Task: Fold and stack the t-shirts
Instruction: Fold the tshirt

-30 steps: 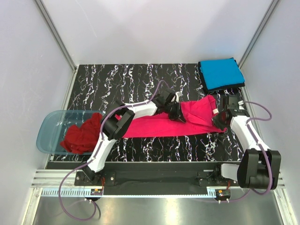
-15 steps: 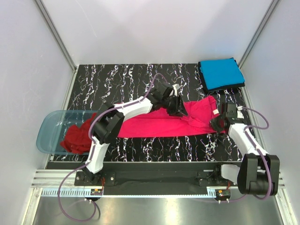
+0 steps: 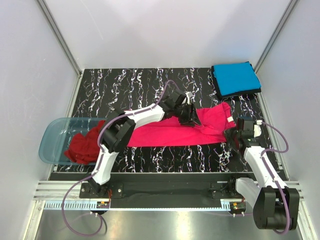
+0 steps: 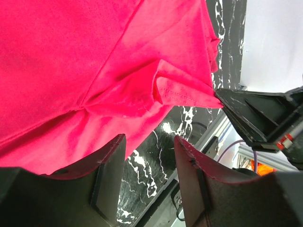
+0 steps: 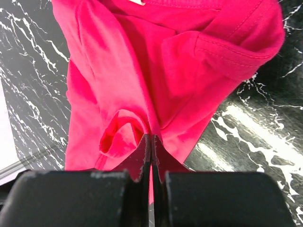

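While the right hand [image 3: 232, 134], pinching the pink shirt [image 3: 165, 136] at its right edge, has turned almost in place, the left hand [image 3: 190, 115] hovers open over its far edge. That's stretching it flat, I'd judge.

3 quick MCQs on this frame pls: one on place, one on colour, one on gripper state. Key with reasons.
1. Where is the darker red shirt?
A. at the far right corner
B. in the tub
C. on the pink shirt

2. What colour is the folded shirt at the far right corner?
A. pink
B. white
C. blue

3. The right gripper is:
A. shut on the pink shirt
B. open, holding nothing
C. shut on the tub

Key:
1 B, it lies bunched inside the tub.
2 C, the top view shows it bright blue.
3 A, the right wrist view shows pink cloth pinched in the closed gripper.
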Tool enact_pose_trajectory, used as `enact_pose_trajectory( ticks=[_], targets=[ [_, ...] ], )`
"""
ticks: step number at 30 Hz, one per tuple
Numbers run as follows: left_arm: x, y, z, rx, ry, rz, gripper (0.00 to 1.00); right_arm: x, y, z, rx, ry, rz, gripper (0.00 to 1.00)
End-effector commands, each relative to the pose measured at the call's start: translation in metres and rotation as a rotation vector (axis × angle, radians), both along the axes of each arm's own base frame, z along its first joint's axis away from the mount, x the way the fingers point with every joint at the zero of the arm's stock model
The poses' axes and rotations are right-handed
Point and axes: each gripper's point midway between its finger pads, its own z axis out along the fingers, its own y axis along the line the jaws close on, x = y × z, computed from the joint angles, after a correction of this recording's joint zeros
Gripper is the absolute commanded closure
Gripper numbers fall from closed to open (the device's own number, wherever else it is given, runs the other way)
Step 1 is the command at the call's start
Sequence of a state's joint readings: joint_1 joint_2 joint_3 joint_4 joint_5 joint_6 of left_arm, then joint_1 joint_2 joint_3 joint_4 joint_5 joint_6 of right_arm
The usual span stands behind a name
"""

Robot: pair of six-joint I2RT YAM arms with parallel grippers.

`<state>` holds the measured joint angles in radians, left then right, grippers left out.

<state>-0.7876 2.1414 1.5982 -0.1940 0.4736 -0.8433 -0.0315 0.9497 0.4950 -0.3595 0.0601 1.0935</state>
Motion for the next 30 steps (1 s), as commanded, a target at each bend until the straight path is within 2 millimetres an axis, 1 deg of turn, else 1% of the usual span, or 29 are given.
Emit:
enact_pose_trajectory(
  ticks=[1,5,11,13,18,20,24,25,30],
  targets=[
    [0.001,-0.016,0.013,-0.048,-0.021,-0.030,0.50,0.004,0.004,0.000,0.009,-0.026,-0.002,1.00],
    [0.002,-0.018,0.009,-0.037,-0.047,-0.047,0.48,0.001,0.006,-0.009,0.011,-0.006,0.008,1.00],
    [0.005,-0.019,-0.006,-0.001,-0.129,-0.121,0.47,0.001,0.006,-0.007,0.006,-0.019,0.010,1.00],
    [0.006,-0.020,-0.007,0.005,-0.161,-0.139,0.47,0.001,0.007,-0.006,0.003,-0.020,0.017,1.00],
    [0.014,-0.027,0.000,0.021,-0.295,-0.170,0.47,0.002,0.009,-0.007,0.007,-0.017,0.029,1.00],
    [0.018,-0.031,0.008,0.002,-0.342,-0.183,0.47,0.001,0.008,-0.007,0.006,-0.017,0.029,1.00],
    [0.018,-0.040,0.014,-0.015,-0.401,-0.210,0.46,0.002,0.009,-0.004,0.010,-0.029,0.031,1.00],
    [0.017,-0.043,0.012,-0.015,-0.408,-0.220,0.46,0.002,0.009,-0.004,0.010,-0.031,0.030,1.00],
    [0.016,-0.045,-0.001,-0.002,-0.390,-0.228,0.46,0.003,0.010,0.001,0.013,-0.046,0.031,1.00]
  ],
)
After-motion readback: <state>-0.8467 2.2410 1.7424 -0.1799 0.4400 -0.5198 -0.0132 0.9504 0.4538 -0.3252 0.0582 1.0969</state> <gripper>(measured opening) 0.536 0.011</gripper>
